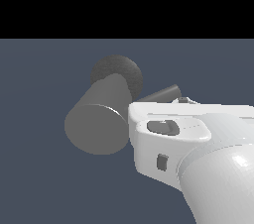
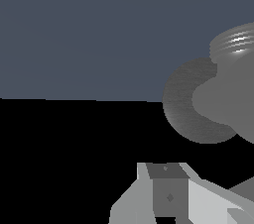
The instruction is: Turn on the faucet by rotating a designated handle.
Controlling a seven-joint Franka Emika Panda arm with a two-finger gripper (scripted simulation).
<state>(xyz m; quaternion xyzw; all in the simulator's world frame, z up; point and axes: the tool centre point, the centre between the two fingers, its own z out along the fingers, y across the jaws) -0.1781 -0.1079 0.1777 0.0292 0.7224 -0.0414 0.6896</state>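
- One faucet (image 1: pixel 99 119) is showing in the exterior view: a single thick matte grey cylinder, its flat round end face turning toward the camera and toward the exterior view's left.
- One darker, rough-textured round base (image 1: pixel 121 72) is sitting behind the cylinder, joining its far end.
- One handle (image 1: pixel 161 93) is sticking out sideways from the cylinder toward the exterior view's right; it is a slim grey rod, much thinner than the body.
- One glossy white robot arm (image 1: pixel 198 158) is filling the lower part of the exterior view's right, and it is running out of the picture at the bottom and at that side.
- The arm's white housing is covering the inner stretch of the handle and part of the cylinder's side, so where rod and cylinder are meeting is not showing.
- The gripper is not showing clearly in the exterior view; the arm's own body is hiding it.
- In the wrist view, one grey and white block of the gripper (image 2: pixel 171 193) is appearing at the picture's edge, cut off, and I cannot tell whether it is spread wide, narrowed, or clamping anything.
- Also in the wrist view, the base (image 2: pixel 186 104) is appearing as a dark textured disc, with the faucet (image 2: pixel 233 94) in front of it and cut off by the frame edge.
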